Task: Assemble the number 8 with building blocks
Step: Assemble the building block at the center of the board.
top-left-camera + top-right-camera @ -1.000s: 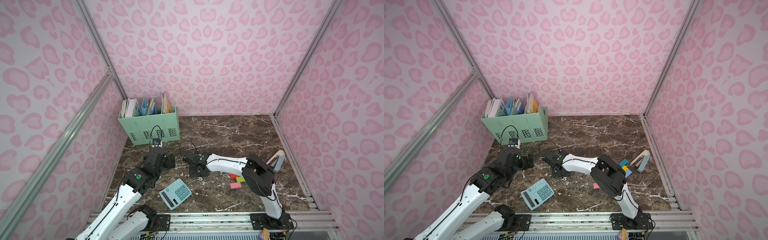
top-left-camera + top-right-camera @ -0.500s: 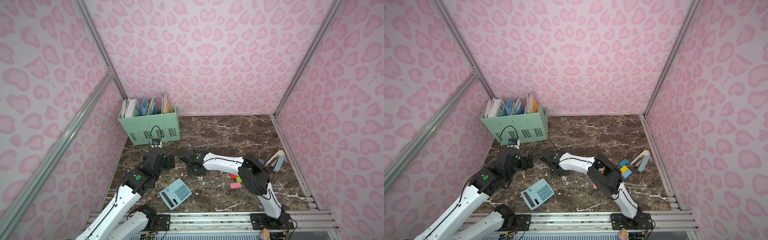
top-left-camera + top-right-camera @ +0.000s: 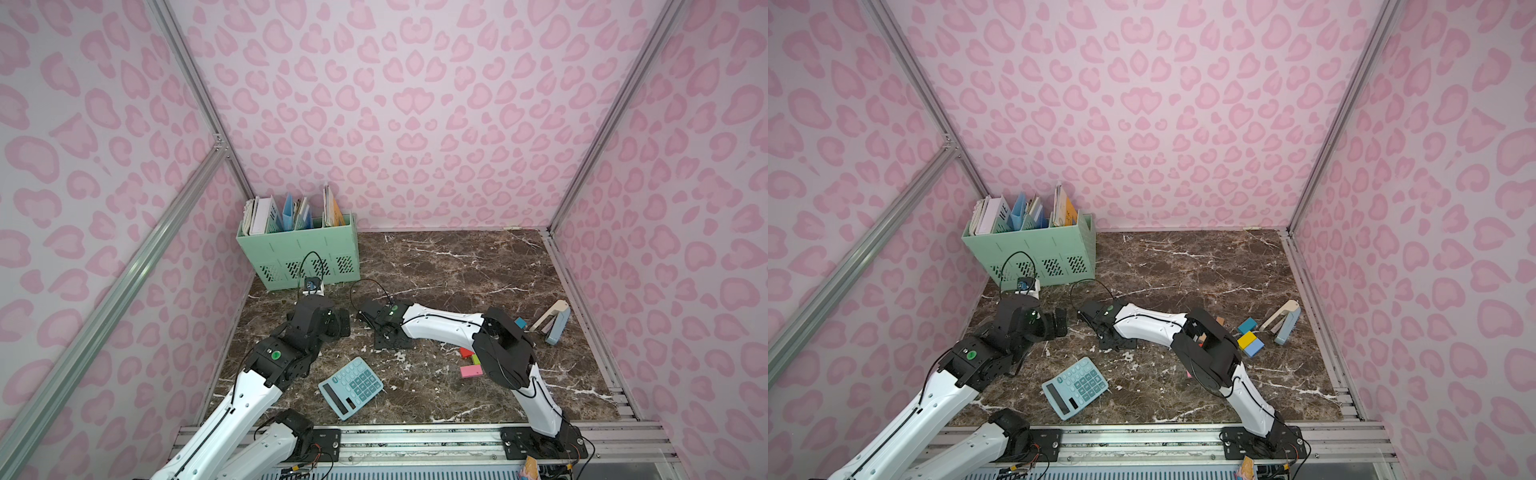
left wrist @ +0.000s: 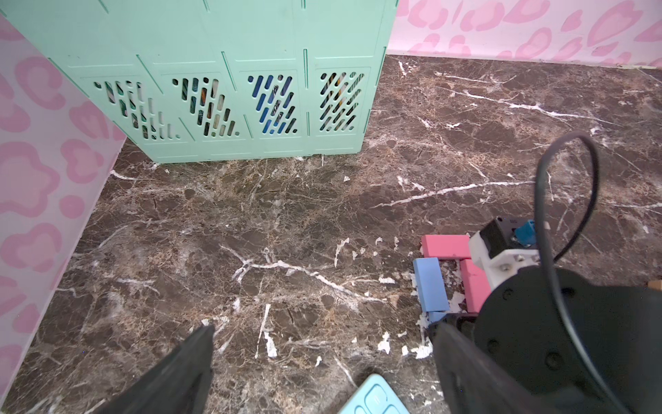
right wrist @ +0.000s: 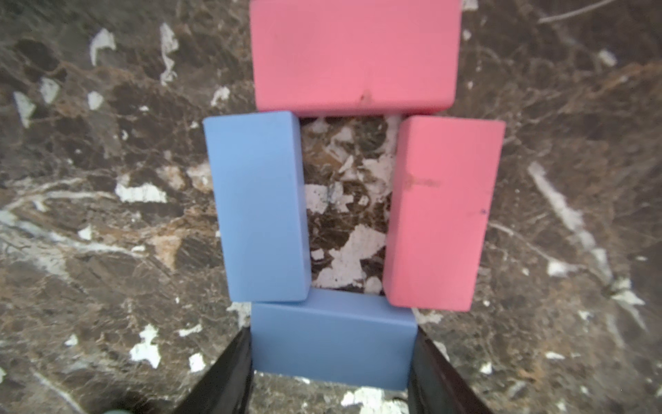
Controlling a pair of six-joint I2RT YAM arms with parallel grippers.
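Right gripper (image 5: 331, 337), lower centre of frame, clamps a flat light-blue rectangular block (image 5: 333, 346) on the brown marble desk (image 5: 107, 215); left gripper (image 4: 322, 351) spread wide, holding nothing.

My right wrist feed gives me 2 pink blocks (image 5: 354, 53), a light-blue block (image 5: 333, 344) and a second light-blue block (image 5: 259, 208) on the tabletop (image 5: 107, 215) — dark brown marble veined white. In both top views the walls (image 3: 415, 104) are pale pink with darker pink blotches, the file box (image 3: 297, 249) mint green, the calculator (image 3: 351, 388) light blue with a dark display; a yellow block (image 3: 1246, 340) shows in a top view.
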